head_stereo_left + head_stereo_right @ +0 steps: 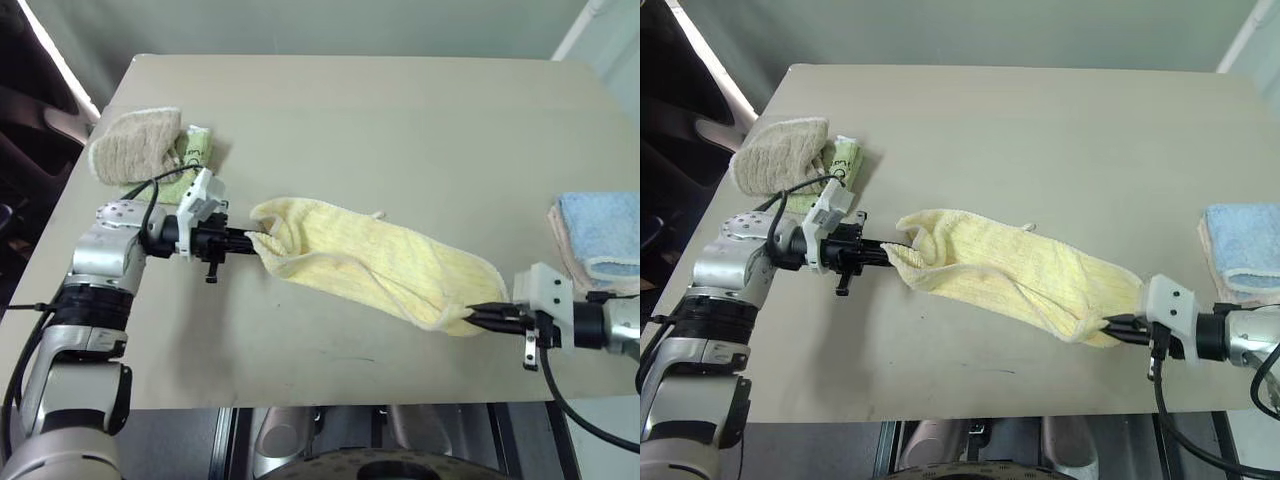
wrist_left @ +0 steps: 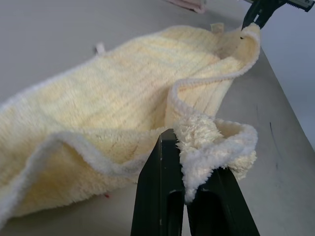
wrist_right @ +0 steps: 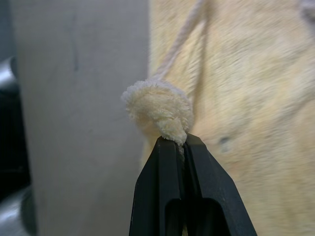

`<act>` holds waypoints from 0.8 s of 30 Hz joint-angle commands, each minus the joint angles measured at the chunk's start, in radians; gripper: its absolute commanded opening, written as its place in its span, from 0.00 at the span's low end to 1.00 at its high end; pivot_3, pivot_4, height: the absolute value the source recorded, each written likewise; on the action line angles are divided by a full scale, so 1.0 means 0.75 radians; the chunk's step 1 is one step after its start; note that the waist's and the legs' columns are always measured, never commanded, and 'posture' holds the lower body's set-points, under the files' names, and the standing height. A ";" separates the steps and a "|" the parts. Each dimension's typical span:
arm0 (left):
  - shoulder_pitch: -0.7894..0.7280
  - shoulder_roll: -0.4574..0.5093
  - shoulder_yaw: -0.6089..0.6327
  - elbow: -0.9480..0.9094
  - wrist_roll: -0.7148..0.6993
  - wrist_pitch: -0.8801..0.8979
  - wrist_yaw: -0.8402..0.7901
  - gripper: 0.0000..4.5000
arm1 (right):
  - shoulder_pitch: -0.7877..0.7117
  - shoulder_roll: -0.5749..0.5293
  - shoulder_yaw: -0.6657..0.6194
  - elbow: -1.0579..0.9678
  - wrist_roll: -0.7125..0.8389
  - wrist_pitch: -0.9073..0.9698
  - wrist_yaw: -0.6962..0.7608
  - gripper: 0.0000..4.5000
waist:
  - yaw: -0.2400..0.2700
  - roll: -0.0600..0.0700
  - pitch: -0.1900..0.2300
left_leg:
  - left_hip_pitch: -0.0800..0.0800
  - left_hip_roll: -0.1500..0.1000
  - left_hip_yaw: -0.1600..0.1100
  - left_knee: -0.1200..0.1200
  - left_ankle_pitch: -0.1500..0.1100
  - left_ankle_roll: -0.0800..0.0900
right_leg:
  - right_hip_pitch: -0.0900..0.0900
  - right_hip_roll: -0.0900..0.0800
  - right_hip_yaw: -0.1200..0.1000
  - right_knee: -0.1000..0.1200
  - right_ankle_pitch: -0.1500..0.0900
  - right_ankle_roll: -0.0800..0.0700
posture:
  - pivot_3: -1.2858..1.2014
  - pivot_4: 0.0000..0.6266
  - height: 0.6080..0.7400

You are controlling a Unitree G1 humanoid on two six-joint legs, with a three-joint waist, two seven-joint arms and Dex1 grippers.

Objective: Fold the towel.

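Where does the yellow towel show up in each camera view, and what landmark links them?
Left eye view: towel mid-table, stretched between the left hand and right hand.
Right eye view: same, centre.
Left wrist view: spreads away from the pinched corner.
Right wrist view: bunched corner above the fingers.
Landmark: the pinched corners.

Light is even and soft across the table [image 1: 400, 110], bright enough, with a hard white strip of glare beyond its far left corner. Shadows are faint: a thin soft one hugs the near edge of the towel [image 1: 370, 265] on the table, no harsh edges. In the wrist views the black fingers [image 3: 162, 196] sit sharp with the pinched terry, while the towel surface behind them goes soft and out of focus.
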 commanded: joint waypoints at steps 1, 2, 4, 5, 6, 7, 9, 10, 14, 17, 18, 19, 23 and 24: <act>0.006 0.030 0.041 -0.050 -0.012 0.016 -0.020 0.00 | 0.022 -0.001 -0.040 -0.035 0.008 -0.010 0.001 0.00 | 0.001 0.000 0.000 | 0.000 0.000 0.000 0.000 0.000 0.000 | 0.000 0.000 0.000 0.000 0.000 0.000 | 0.52 0.24 0.95; 0.011 0.037 0.043 -0.054 -0.011 0.018 -0.025 0.00 | 0.032 -0.001 -0.051 -0.036 0.009 -0.015 0.004 0.00 | 0.001 0.000 0.000 | 0.000 0.000 -0.001 0.000 0.000 0.000 | 0.000 0.000 0.000 0.000 0.000 0.000 | 0.52 0.24 0.95; 0.017 0.053 0.045 -0.047 -0.006 0.015 -0.038 0.00 | 0.049 -0.003 -0.078 -0.038 0.009 -0.024 0.011 0.00 | 0.001 0.000 0.000 | 0.000 0.000 -0.001 0.000 0.000 0.000 | 0.000 0.000 0.000 0.000 0.000 0.000 | 0.52 0.24 0.95; 0.019 0.063 0.044 -0.039 -0.004 0.013 -0.048 0.00 | 0.055 -0.004 -0.090 -0.037 0.008 -0.026 0.012 0.00 | 0.001 0.000 0.000 | 0.000 0.000 -0.001 0.000 -0.001 0.000 | 0.000 0.000 0.000 0.000 0.000 0.000 | 0.52 0.24 0.95; 0.020 0.070 0.042 -0.034 -0.003 0.012 -0.055 0.00 | 0.059 -0.004 -0.097 -0.036 0.007 -0.027 0.012 0.00 | 0.001 0.000 0.000 | -0.001 0.000 -0.001 0.000 -0.001 0.000 | 0.000 0.000 0.000 0.000 0.000 0.000 | 0.52 0.24 0.95; 0.023 0.082 0.038 -0.025 0.002 0.007 -0.068 0.00 | 0.069 -0.008 -0.109 -0.036 0.007 -0.029 0.018 0.00 | 0.001 0.000 0.000 | -0.001 0.000 -0.001 0.000 -0.001 0.000 | -0.001 0.000 0.000 0.000 0.000 0.000 | 0.52 0.24 0.95; 0.030 0.098 0.029 -0.008 0.010 -0.013 -0.084 0.00 | 0.085 -0.015 -0.123 -0.033 0.007 -0.029 0.030 0.00 | 0.001 0.000 0.000 | -0.001 0.000 -0.001 0.000 -0.001 0.000 | 0.000 0.000 0.000 0.000 0.000 0.000 | 0.52 0.24 0.95; 0.033 0.098 0.028 0.006 0.020 -0.041 -0.084 0.00 | 0.090 -0.018 -0.128 -0.027 0.004 -0.031 0.034 0.00 | 0.001 0.000 0.000 | -0.001 0.000 -0.001 0.000 -0.002 0.000 | -0.001 0.000 0.000 0.000 -0.001 -0.001 | 0.52 0.24 0.95; 0.034 0.091 0.032 0.025 0.025 -0.064 -0.075 0.00 | 0.047 -0.015 -0.142 0.019 -0.005 -0.027 0.008 0.00 | 0.001 0.000 0.000 | -0.001 0.000 -0.001 0.000 -0.003 0.000 | -0.001 0.000 0.000 0.000 -0.001 -0.001 | 0.52 0.24 0.95; 0.017 0.065 0.058 0.057 0.018 -0.062 -0.029 0.00 | -0.066 0.007 -0.158 0.094 0.011 -0.003 -0.053 0.00 | 0.000 0.000 0.000 | -0.001 0.000 -0.001 0.000 -0.003 0.000 | -0.001 0.000 0.000 0.000 0.000 -0.001 | 0.52 0.24 0.95; 0.015 0.061 0.062 0.061 0.018 -0.062 -0.025 0.00 | -0.081 0.010 -0.159 0.103 0.011 0.001 -0.059 0.00 | 0.000 0.000 0.000 | -0.001 0.000 -0.001 0.000 -0.003 0.000 | -0.001 0.000 0.000 0.000 0.000 -0.002 | 0.52 0.24 0.95; 0.014 0.060 0.063 0.062 0.020 -0.062 -0.027 0.00 | -0.085 0.011 -0.157 0.105 0.010 0.002 -0.058 0.00 | 0.000 0.000 0.000 | -0.001 0.000 -0.001 0.000 -0.003 0.000 | -0.001 0.000 0.000 0.000 0.000 -0.002 | 0.52 0.24 0.95; 0.013 0.055 0.069 0.065 0.027 -0.062 -0.031 0.00 | -0.091 0.012 -0.154 0.109 0.009 0.006 -0.058 0.00 | 0.003 0.000 0.000 | -0.001 0.001 -0.003 -0.001 -0.004 -0.001 | -0.002 0.001 0.000 0.000 -0.002 -0.002 | 0.52 0.24 0.95; 0.013 0.054 0.070 0.065 0.028 -0.062 -0.031 0.00 | -0.092 0.013 -0.155 0.109 0.009 0.006 -0.057 0.00 | 0.003 0.000 0.000 | -0.001 0.001 -0.003 -0.001 -0.004 -0.002 | -0.002 0.001 0.000 0.000 -0.003 -0.002 | 0.52 0.24 0.95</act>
